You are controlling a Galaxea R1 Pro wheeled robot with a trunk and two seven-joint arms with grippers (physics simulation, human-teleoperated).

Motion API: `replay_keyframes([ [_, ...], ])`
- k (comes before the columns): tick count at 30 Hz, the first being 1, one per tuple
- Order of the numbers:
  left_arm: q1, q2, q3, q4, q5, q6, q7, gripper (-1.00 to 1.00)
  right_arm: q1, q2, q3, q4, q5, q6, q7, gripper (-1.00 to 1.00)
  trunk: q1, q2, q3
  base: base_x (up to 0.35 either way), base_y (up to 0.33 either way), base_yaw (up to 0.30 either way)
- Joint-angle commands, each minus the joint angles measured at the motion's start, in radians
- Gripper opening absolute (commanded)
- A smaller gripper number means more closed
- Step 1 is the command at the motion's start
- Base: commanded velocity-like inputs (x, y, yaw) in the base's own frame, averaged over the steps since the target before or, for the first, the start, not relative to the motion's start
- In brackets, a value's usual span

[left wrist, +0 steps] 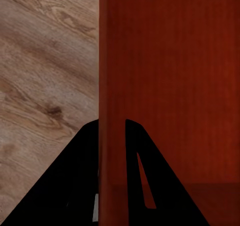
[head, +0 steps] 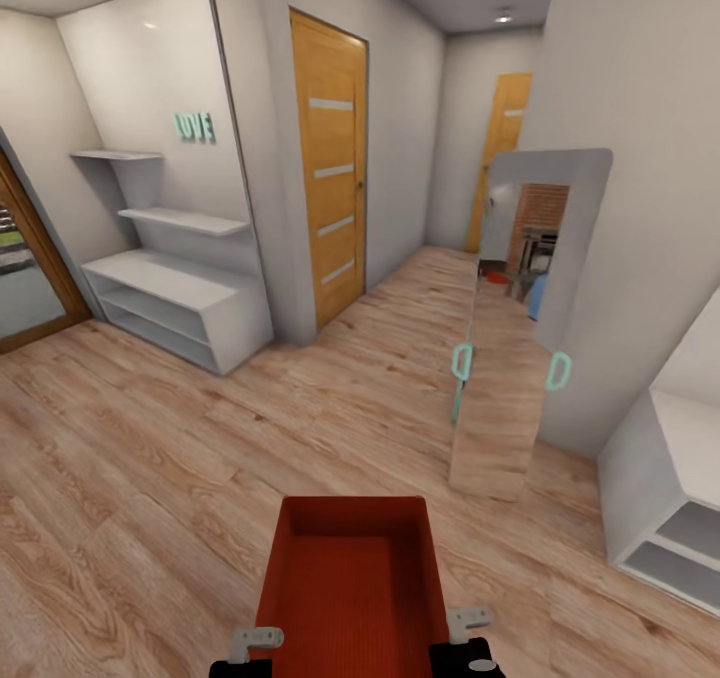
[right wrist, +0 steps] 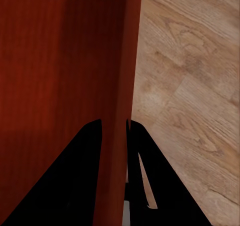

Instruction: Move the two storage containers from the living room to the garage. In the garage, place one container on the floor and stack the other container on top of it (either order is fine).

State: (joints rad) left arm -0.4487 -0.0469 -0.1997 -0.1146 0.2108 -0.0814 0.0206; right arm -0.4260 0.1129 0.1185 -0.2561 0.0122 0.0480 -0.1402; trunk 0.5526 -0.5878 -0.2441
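An orange-red storage container (head: 352, 583) is riding low and centred in the head view, its open top facing up and its ribbed bottom showing, its far wall pointing into the room. Ahead of it a broad stretch of light wood plank floor (head: 150, 478) is lying open, running toward a narrower hallway at the far right. On the far left, white shelving (head: 175, 303) is standing against the wall under teal letters reading LOVE (head: 195, 126). A tall wooden door (head: 330, 168) is sitting shut in the far middle wall, and a second wooden door (head: 503, 148) is showing at the hallway's far end. A leaning mirror (head: 525, 318) with teal handles is crowding the right side of the passage, and a white cabinet (head: 665, 488) is standing at the near right, so the freest room is lying left of the mirror.

The left gripper (left wrist: 112, 136) is clenching the container's left wall, one black finger on either side of the thin wall, pressed against it. The right gripper (right wrist: 114, 133) is gripping the right wall in the same manner, its fingers straddling the wall's edge. In both wrist views, wood planks are showing outside the container wall.

The walls are plain pale grey, and a ceiling light is glowing above the hallway.
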Motion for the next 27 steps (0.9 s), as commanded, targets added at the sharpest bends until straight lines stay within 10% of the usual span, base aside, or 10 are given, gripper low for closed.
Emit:
replay_keyframes([
  [1,-0.001,-0.002,-0.042,0.003,0.012,-0.003,-0.002,-1.0,0.0,0.001,0.021,-0.003,-0.004,0.004,0.001,-1.0,0.001,-0.001,-0.001,0.325,0.1,0.001],
  [27,-0.001,-0.002,-0.043,0.003,0.012,-0.003,-0.002,-1.0,0.0,0.001,0.021,-0.004,-0.004,0.004,0.001,-1.0,0.001,-0.001,-0.001,0.322,0.138,0.0],
])
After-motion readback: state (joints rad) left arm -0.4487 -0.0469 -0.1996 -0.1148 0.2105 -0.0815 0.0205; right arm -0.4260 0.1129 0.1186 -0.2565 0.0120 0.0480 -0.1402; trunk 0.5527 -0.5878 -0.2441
